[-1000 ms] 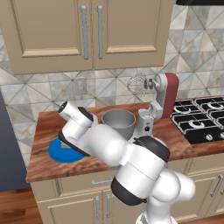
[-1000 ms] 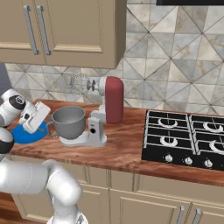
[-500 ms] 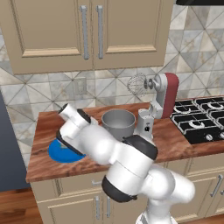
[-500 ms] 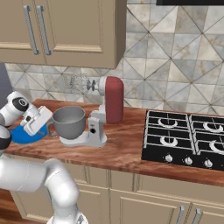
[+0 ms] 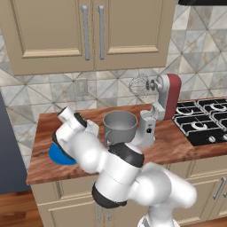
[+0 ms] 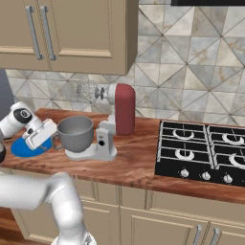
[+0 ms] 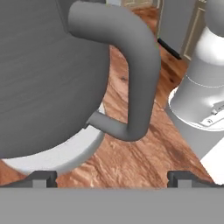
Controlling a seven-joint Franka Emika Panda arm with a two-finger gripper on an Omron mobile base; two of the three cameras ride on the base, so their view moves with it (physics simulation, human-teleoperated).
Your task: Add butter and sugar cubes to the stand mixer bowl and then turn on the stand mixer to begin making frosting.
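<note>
The job looks barely begun.

The stand mixer (image 6: 112,119) sits on the wooden bench (image 6: 139,162) with its red head tipped up. The stand mixer bowl (image 6: 75,133) looks empty. The robot's fingers (image 7: 113,178) are spread wide and hold nothing, close to the bowl's handle (image 7: 131,65), beside the blue plate (image 6: 26,148).

No legible text, label, brand, number or sign on anything in view.
</note>
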